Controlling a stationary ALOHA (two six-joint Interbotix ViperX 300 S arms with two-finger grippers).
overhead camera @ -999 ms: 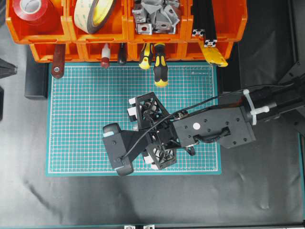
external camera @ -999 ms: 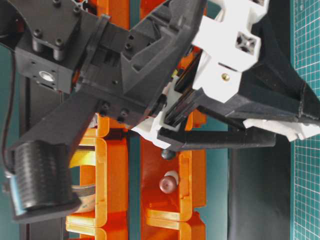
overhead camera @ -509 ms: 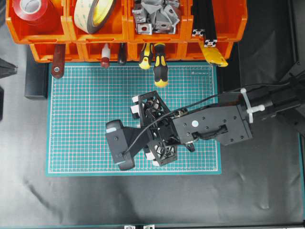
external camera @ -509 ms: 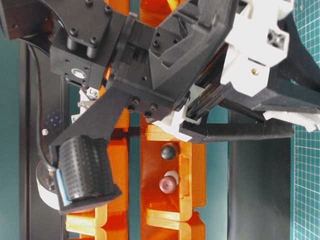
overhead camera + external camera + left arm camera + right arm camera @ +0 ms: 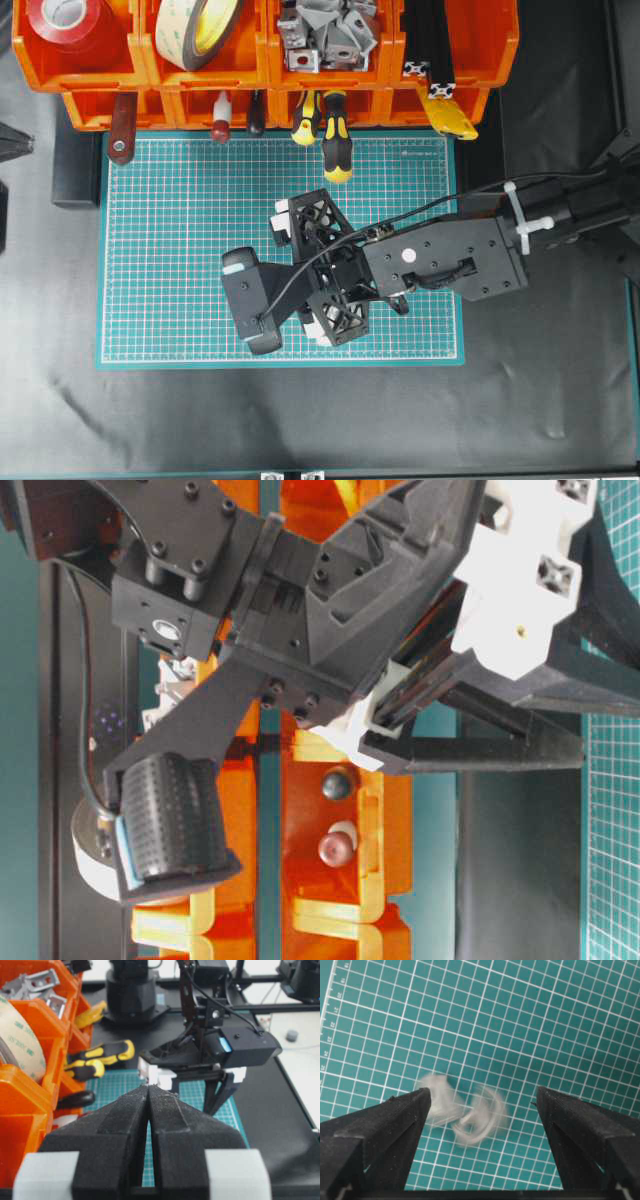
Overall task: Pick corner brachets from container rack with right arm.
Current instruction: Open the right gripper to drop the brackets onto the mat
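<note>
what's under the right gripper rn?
Green cutting mat and a blurred silver-grey shape, likely corner brachets, between the open right gripper fingers. Overhead, the gripper covers that spot.

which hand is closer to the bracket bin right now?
Right. The right hand hangs over the mat below the bracket bin; the left hand is outside the overhead view, shut.

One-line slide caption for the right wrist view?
Right gripper open above the green cutting mat, a blurred corner brachet between its fingers.

Ruler numbers — 19 to 25 — edge the cutting mat point(image 5: 530, 1020).
</note>
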